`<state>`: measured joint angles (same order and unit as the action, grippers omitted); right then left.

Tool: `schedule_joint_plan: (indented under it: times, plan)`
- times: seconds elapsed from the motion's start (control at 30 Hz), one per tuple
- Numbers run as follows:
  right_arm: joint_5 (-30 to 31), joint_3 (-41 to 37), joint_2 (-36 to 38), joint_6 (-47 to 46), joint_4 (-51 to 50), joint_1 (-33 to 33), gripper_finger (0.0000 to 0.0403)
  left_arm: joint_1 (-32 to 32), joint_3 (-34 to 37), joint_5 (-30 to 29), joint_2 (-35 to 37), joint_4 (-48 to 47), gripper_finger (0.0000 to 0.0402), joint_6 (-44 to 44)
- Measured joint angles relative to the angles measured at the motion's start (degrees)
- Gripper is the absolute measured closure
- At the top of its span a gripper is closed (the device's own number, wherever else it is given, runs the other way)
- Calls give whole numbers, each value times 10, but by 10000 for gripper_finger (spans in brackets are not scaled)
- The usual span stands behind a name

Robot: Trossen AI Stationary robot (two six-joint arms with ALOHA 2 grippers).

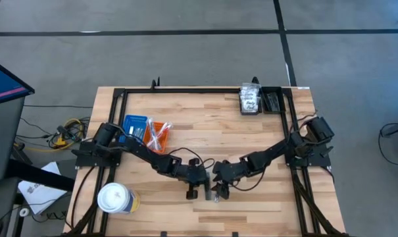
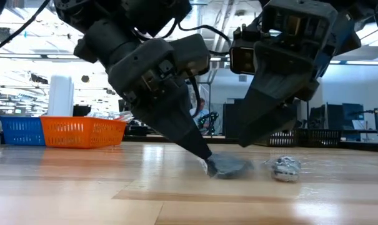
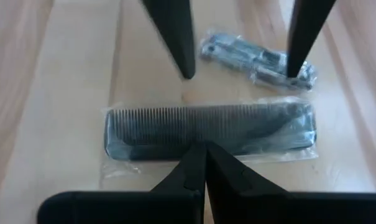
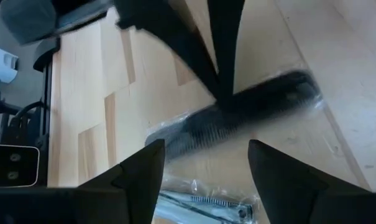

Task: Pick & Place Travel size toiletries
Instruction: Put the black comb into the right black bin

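**Inspector A:** While both arms are meeting at the near middle of the table [image 1: 251, 125], we are finding the left gripper [image 3: 204, 149] with its fingers pressed together, tips down on the edge of a dark comb [image 3: 212, 127] sealed in a clear packet.

**Inspector B:** Is it holding the comb?

**Inspector A:** We are seeing the closed tips at the wrapper's edge, but we cannot tell whether they are pinching it. The comb is lying flat on the wood directly ahead of those tips.

**Inspector B:** And the right gripper [image 4: 206, 165]?

**Inspector A:** We are recording its fingers spread apart with nothing between them, hovering just beyond the comb, opposite the left gripper. A second wrapped item [image 3: 259, 57], thin and silvery, is lying beside those fingers on their far side from the comb.

**Inspector B:** Anything else?

**Inspector A:** We are noting blue and orange trays [image 1: 148, 130] well behind the left gripper and a white lidded cup [image 1: 114, 198] by that arm's base.
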<state>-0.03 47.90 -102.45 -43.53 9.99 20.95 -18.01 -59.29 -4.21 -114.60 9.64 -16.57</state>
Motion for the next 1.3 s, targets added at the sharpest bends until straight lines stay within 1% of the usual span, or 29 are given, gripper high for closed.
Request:
schedule_joint_plan:
  times: [0.2, 0.3, 0.6, 0.7, 0.8, 0.93, 1.17, 1.3]
  plan:
    - [-5, 0, 0, -3, 3, -1, 179, 1, 0, 11, -2, -3, 401, -2]
    - [-16, 0, 0, -11, 3, -5, 179, 1, 0, 12, -3, -5, 401, -2]
    - [-17, 0, 0, -41, -2, -12, 179, 1, 0, 11, -3, -5, 401, -2]
    - [-18, 0, 0, -46, -25, -13, 179, -2, 1, 4, -2, -6, 401, 1]
    - [-18, 0, 0, -46, -22, -13, 179, -9, 2, -6, 5, -14, 401, 11]
    - [-20, 0, 0, -46, -26, -13, 179, -11, 3, -5, 6, -10, 401, 12]
    - [-32, 0, 0, -52, -29, -14, 179, -11, 2, -15, 7, 19, 401, 42]
    - [-32, 0, 0, -51, -29, -15, 179, -6, 2, -2, 7, 19, 401, 43]
